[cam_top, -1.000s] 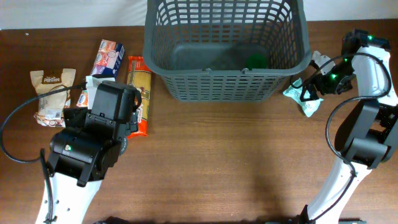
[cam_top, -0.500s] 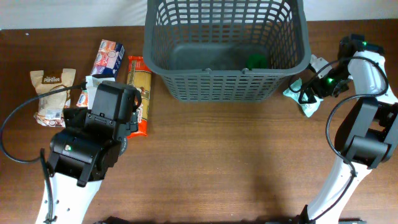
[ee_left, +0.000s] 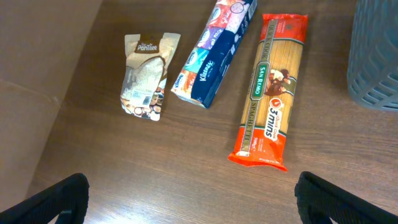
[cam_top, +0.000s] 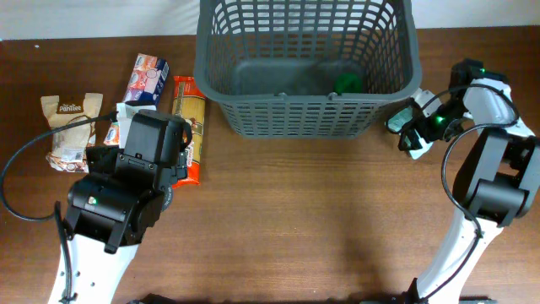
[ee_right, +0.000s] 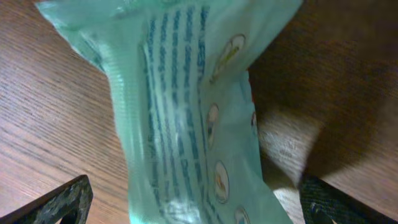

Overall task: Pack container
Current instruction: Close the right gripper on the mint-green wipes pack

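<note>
The container (cam_top: 308, 118), a large dark grey lattice basket, stands at the back centre with a green item (cam_top: 347, 82) on its floor. A mint green packet (cam_top: 412, 149) lies on the table by the container's right front corner. My right gripper (cam_top: 422, 129) is low over it. In the right wrist view the packet (ee_right: 186, 106) fills the frame and runs between the spread fingers of the right gripper (ee_right: 202, 208), which is open. My left gripper (ee_left: 199, 205) hangs open over bare wood, short of the groceries on the left.
Left of the container lie a red and orange spaghetti packet (ee_left: 270, 93), a blue tissue pack (ee_left: 214, 53) and a beige pouch (ee_left: 145, 74). The container's corner (ee_left: 376, 56) shows at the right edge of the left wrist view. The left arm (cam_top: 126, 190) covers part of the tissue pack.
The right gripper has moved left and down onto the mint green packet, which has not moved. The left arm has not moved.
</note>
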{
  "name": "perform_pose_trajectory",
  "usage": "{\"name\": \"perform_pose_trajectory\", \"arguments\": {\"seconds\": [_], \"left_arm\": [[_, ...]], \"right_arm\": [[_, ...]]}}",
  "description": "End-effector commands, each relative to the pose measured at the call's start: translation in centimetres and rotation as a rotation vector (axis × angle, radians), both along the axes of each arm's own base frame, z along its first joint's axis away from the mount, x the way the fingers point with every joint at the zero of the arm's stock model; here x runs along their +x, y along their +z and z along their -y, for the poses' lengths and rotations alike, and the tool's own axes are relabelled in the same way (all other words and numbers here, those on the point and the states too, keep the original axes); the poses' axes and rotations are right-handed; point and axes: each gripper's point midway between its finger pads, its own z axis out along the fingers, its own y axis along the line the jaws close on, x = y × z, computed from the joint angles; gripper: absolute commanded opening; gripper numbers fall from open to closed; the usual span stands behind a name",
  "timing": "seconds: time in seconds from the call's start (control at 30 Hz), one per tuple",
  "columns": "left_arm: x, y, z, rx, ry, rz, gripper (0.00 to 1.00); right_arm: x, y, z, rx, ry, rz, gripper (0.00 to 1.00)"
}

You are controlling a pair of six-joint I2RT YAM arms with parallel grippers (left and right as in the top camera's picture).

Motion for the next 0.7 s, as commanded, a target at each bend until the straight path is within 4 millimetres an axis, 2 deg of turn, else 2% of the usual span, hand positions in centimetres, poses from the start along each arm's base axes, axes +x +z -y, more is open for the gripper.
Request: {"name": "perform_pose_trajectory", "arguments": {"seconds": [0.0, 0.07, 0.13, 0.2, 0.4, 0.67], "left_arm": [[0.0, 0.9, -0.5, -0.001, 0.028, 0.032, 0.99], [0.0, 0.9, -0.5, -0.001, 0.028, 0.032, 0.99], [0.0, 0.9, -0.5, -0.001, 0.028, 0.032, 0.99], [0.0, 0.9, -0.5, -0.001, 0.028, 0.032, 0.99], [0.0, 0.9, -0.5, -0.001, 0.028, 0.032, 0.99], [0.0, 0.9, -0.5, -0.001, 0.028, 0.032, 0.99]], "right_arm": [[0.0, -1.6, -1.1, 0.042, -0.007, -0.022, 0.99], [0.2, -1.7, -1.2, 0.045, -0.018, -0.018, 0.95], [0.4, -1.7, -1.1, 0.042, -0.031, -0.012, 0.75], [0.5, -1.7, -1.1, 0.042, -0.031, -0.011, 0.45], [0.5, -1.7, -1.1, 0.041, -0.032, -0.009, 0.04], [0.9, -1.5, -0.2, 0.018, -0.121, -0.010, 0.04]]}}
